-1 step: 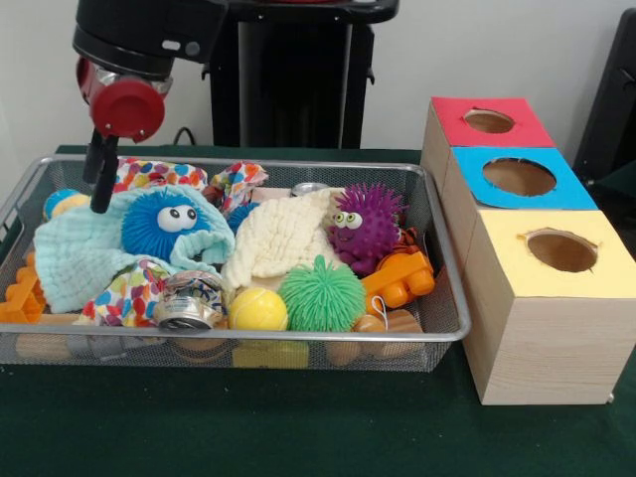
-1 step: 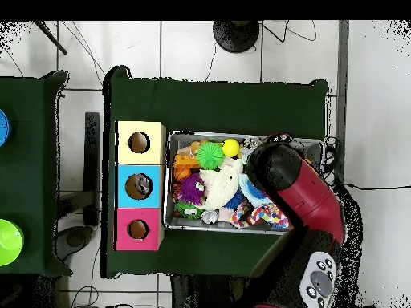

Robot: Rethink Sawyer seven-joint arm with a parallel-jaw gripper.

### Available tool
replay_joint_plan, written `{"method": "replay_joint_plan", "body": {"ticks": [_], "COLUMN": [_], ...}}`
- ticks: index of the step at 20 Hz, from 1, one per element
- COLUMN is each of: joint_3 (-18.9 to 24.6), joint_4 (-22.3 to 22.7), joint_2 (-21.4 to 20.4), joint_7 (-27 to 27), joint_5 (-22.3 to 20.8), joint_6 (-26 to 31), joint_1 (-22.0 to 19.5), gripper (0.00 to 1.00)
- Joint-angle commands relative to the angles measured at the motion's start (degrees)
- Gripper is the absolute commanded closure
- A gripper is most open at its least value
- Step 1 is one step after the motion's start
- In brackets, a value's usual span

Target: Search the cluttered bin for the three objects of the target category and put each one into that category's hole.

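Wire-mesh bin on a dark green table, packed with soft toys, cloths and blocks. Gripper lowered over the bin's left far corner in the front view, 2 dark fingers hanging above a light blue cloth; open. Just right of the fingers, a blue fuzzy ball with googly eyes resting on that cloth. Further right, past a cream cloth, a purple spiky ball with eyes; in front of it a green stringy ball and a small yellow ball, both well apart from the gripper. Orange block at the bin's right side, a metal can near the front wall, patterned multicoloured cloth beside it.

To the right of the bin, 3 wooden boxes in a row, each with 1 round hole on top: red-topped box farthest, blue-topped box in the middle, yellow-topped box nearest.

From overhead, red and black arm covering 1 end of the bin, green cloth laid over the table, pale tiled floor around it.
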Motion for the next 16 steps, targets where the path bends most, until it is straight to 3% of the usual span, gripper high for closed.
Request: {"method": "replay_joint_plan", "body": {"ticks": [1,3,5,16], "joint_3": [9.55,11.27,9.9,9.73], "joint_4": [-2.14,0.13,0.45,0.87], "joint_2": [-0.41,-0.55,0.39,1.33], "joint_7": [-1.3,-2.26,1.89,7.12], "joint_5": [-5.84,-7.59,-6.79,-6.62], "joint_6": [6.41,1.55,0.32,1.84], "joint_1": [-0.88,-0.8,0.39,1.13], "gripper": [0.0,0.0,0.0,0.0]}}
